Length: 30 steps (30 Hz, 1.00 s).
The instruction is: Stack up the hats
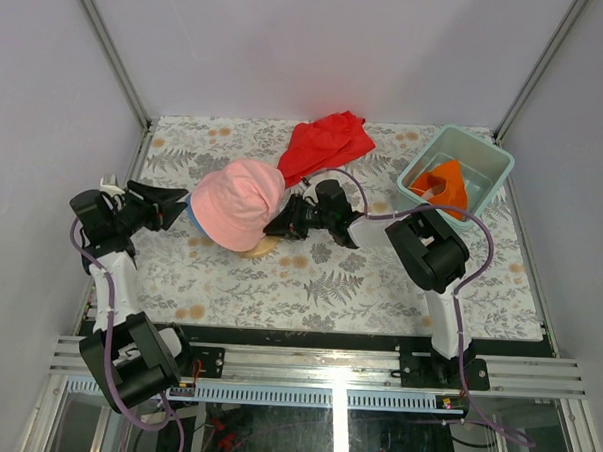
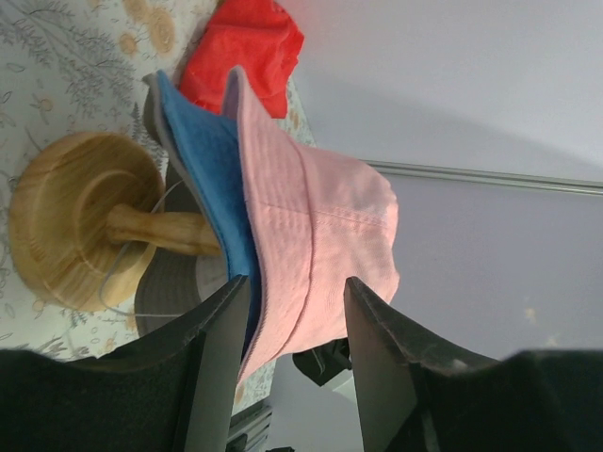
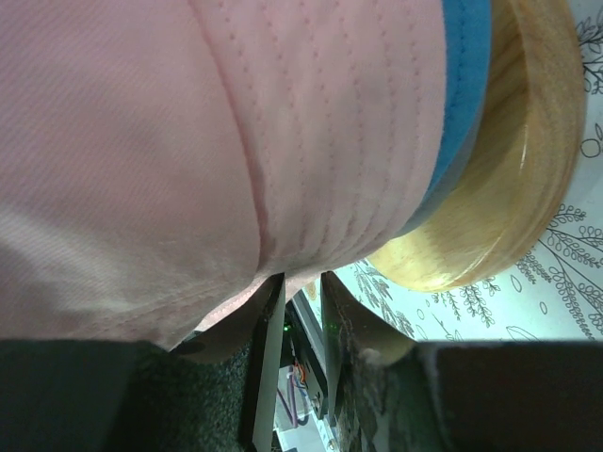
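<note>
The pink hat sits on top of the wooden stand, over the blue hat. In the left wrist view the pink hat lies over the blue hat, with the grey hat beneath them on the stand. My left gripper is open, and the pink brim hangs loose between its fingers. My right gripper has a narrow gap, its tips against the pink brim. The orange hat lies in a teal bin.
A flat red cloth lies on the table behind the stand. The teal bin stands at the back right corner. Frame posts and walls close in the table on three sides.
</note>
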{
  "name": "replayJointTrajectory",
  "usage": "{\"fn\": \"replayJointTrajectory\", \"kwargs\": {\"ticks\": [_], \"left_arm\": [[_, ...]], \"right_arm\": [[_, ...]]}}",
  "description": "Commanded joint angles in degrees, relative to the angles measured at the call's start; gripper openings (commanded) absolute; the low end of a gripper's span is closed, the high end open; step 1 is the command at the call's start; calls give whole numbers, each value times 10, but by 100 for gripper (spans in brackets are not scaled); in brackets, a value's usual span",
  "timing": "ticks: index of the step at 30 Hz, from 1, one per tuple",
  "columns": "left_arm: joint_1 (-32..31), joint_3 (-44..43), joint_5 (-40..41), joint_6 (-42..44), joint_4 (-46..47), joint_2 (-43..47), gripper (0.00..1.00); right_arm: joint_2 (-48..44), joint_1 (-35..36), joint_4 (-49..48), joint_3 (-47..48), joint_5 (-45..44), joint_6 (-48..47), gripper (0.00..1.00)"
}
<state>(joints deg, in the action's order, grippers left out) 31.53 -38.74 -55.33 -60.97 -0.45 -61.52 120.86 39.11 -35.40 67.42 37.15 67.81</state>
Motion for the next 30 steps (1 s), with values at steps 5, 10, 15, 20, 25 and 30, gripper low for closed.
{"fn": "replayJointTrajectory", "kwargs": {"ticks": [5,10,15,20,25,30], "left_arm": [[-5,9,3,45,-43,14,45],[-9,9,7,38,-30,8,45],[-25,18,19,29,-10,1,45],[-41,24,30,27,5,-9,45],[-50,32,45,21,21,-14,33],[-53,44,65,3,47,-18,19]], "right_arm": [[8,3,-24,21,6,4,28],[6,3,-24,16,4,5,28],[2,3,-22,10,3,5,28],[0,3,-19,8,2,3,28],[-1,3,-19,8,1,3,28],[-3,3,-15,8,2,1,28]]}}
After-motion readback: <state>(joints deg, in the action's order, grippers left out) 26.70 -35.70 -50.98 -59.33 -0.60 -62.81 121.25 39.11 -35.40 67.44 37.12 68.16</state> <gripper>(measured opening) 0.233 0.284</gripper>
